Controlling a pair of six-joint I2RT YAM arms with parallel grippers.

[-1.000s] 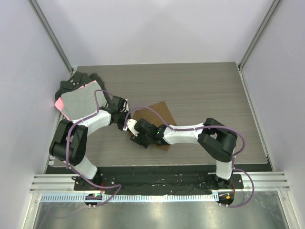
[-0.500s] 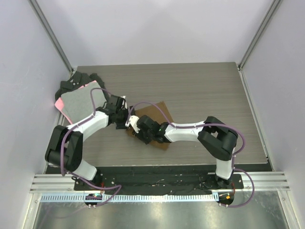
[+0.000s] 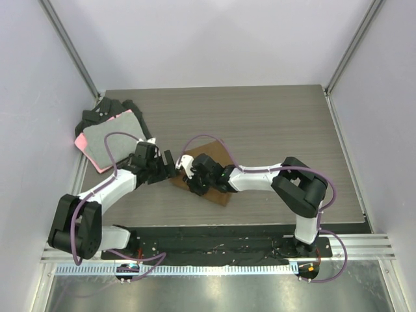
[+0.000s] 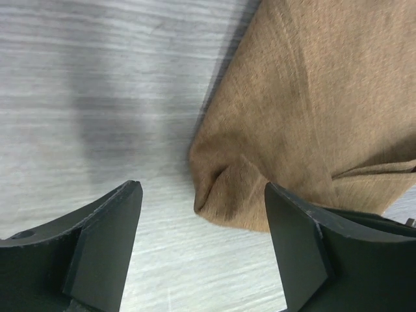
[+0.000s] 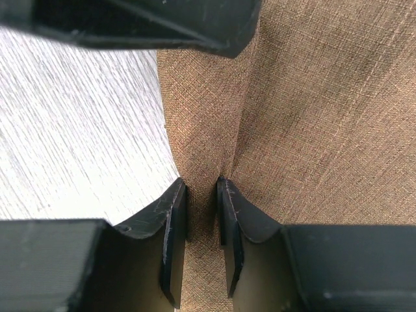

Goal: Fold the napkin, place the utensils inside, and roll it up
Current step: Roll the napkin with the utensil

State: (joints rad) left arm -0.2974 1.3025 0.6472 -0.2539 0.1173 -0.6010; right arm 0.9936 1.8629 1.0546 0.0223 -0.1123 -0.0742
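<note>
Left pincer [image 4: 201,195] released, backed off, right pincer [image 5: 200,188] pinching woven brown napkin [image 5: 325,97] ridge.

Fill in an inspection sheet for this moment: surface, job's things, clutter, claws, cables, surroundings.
Surface: grey wood-grain table; no spills seen.
Job's things: plain brown fabric napkin lies mid-table, puckered at its left corner; no utensil seen.
Clutter: grey cloth with pink edge lying on black cloths at the far left corner.
Grippers: left claw open, with the napkin's corner between its fingers; right claw pinched on a raised fold of the napkin.
Cables: purple cables loop along both arms, one over the napkin.
Surroundings: pale walls and metal frame posts; nothing else seen.
</note>
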